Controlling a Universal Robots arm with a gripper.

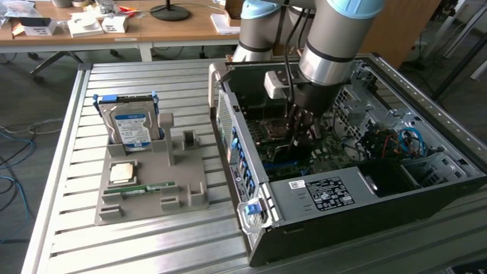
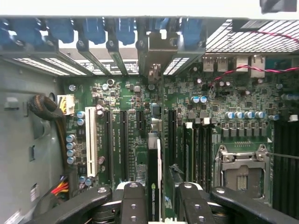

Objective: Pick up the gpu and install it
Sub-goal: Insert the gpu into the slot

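One gpu (image 2: 155, 177) pinched edge-on in gripper (image 2: 158, 205) over motherboard (image 2: 135, 116); slight tilt risks missing slot, jamming.

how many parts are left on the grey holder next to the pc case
3: the hard drive standing upright at the back of the grey holder, a small square chip below it, the green memory stick lying flat in front.
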